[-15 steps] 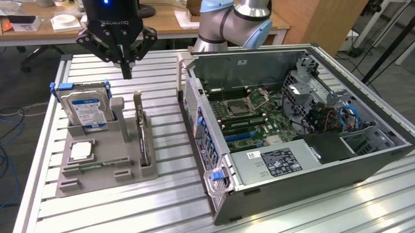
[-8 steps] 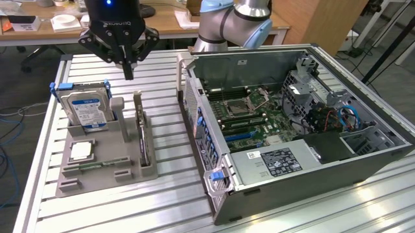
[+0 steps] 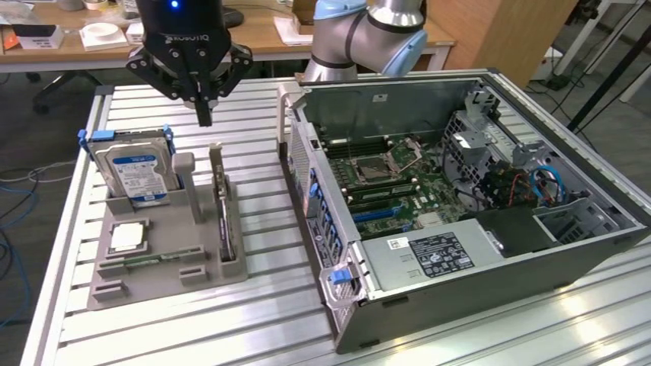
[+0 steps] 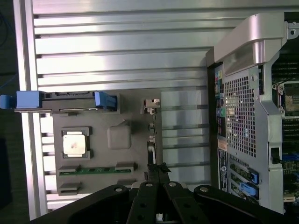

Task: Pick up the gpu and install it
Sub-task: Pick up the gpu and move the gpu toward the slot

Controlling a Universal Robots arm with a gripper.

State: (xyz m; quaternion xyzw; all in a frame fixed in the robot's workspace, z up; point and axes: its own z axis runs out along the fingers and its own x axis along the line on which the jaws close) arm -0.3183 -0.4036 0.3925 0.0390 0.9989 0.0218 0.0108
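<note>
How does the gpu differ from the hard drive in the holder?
The hard drive is thick, silver with a blue label and blue rails; the gpu is a thin dark card with a silver bracket. The hard drive shows its face to the exterior view; the gpu shows its edge. Both stand upright in the gray holder.

Slatted metal table (image 3: 254,320), carrying a grey tray (image 3: 152,278) on the exterior view's left and, just beside it, an open case (image 3: 458,313) on its side.

Oblique overview; wrist downward past claw (image 4: 156,172)
</note>
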